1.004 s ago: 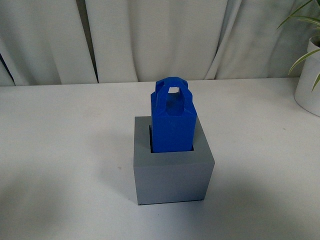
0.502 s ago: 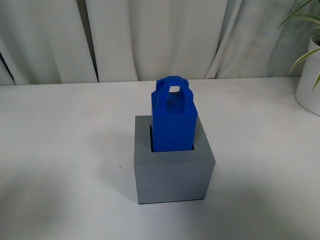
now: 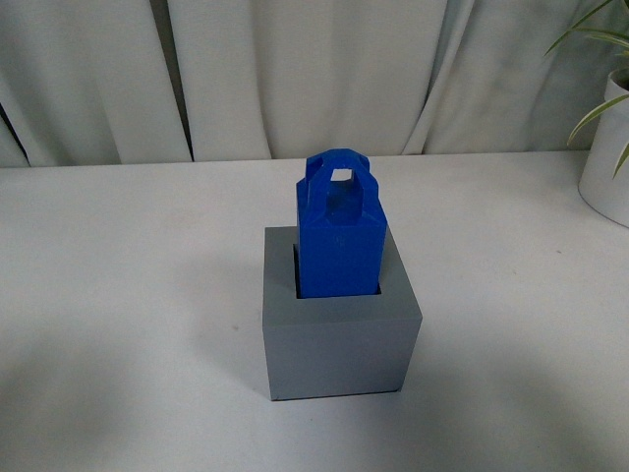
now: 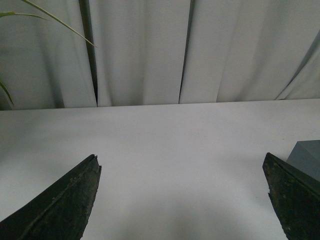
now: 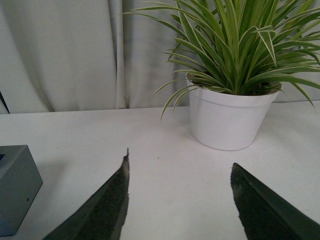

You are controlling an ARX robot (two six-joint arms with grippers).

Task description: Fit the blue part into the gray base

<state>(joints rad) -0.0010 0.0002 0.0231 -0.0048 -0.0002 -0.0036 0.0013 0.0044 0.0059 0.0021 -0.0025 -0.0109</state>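
The blue part [image 3: 339, 236] stands upright in the square recess of the gray base [image 3: 339, 344] at the middle of the white table, its loop handle on top. Neither arm shows in the front view. My left gripper [image 4: 181, 162] is open and empty over bare table, with a corner of the gray base [image 4: 307, 157] beside one finger. My right gripper [image 5: 180, 162] is open and empty, with the gray base [image 5: 15, 187] off to one side of it.
A white pot with a green plant [image 5: 227, 117] stands on the table ahead of my right gripper; it also shows at the far right of the front view [image 3: 604, 152]. Pale curtains [image 3: 314, 79] hang behind the table's far edge.
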